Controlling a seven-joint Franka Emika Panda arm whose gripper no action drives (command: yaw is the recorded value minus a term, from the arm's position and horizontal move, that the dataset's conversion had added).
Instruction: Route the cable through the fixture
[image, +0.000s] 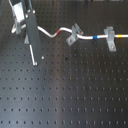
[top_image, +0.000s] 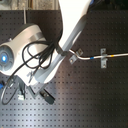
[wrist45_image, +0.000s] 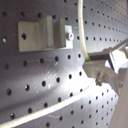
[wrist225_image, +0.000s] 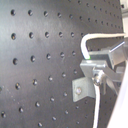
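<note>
A thin white cable (image: 92, 37) lay across a big black metal board full of small holes (image: 70, 95). In the first exterior view the cable ran from the robot's dark gripper (image: 35, 62) near the first exterior view's left, curved up, and went on toward the first exterior view's right edge. It had a little red mark (image: 61, 31) and, farther along, a blue mark (image: 96, 36) and a yellow mark (image: 121, 35). Two small grey metal clip fixtures stood on the board. The cable passed through the first grey fixture (image: 74, 35), just past the red mark, and through the second grey fixture (image: 110, 39), between the blue and yellow marks. In the second exterior view the big white robot arm (top_image: 70, 30) reached over the board, with black wires (top_image: 37, 55) looped around its body, and the cable (top_image: 90, 57) stretched away to the second exterior view's right through a grey fixture (top_image: 103, 58). In the first wrist view a grey metal block (wrist45_image: 47, 34) with a screw was bolted to the board, and the white cable (wrist45_image: 80, 30) ran just beside it. In the second wrist view the cable (wrist225_image: 92, 40) curved down to a gripper finger (wrist225_image: 92, 67). The fingers looked pressed on the cable partway along it, but I could not tell for sure.
</note>
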